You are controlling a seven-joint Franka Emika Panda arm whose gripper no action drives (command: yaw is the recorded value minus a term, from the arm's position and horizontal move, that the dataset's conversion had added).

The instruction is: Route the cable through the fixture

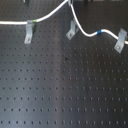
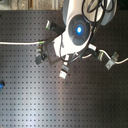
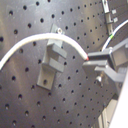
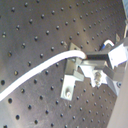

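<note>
The white cable (image 1: 52, 13) runs from the first exterior view's left past its green band (image 1: 34, 21), climbs out of the top edge, then drops beside the middle fixture (image 1: 70, 33) and on past its blue band (image 1: 100, 32). In both wrist views my gripper (image 3: 100, 64) is shut on the cable (image 3: 30, 44), which arcs just over the forked end of the slanted metal fixture (image 3: 52, 64). The fixture (image 4: 71, 76) sits right beside the fingers (image 4: 102, 59). In the second exterior view the arm (image 2: 76, 30) hides the gripper.
A second clip (image 1: 29, 33) stands at the first exterior view's left by the green band, and a third clip (image 1: 120, 40) at its right holds the cable partway along. Everything sits on a black perforated board (image 1: 65, 90). Another clip (image 3: 109, 15) shows beyond the fingers.
</note>
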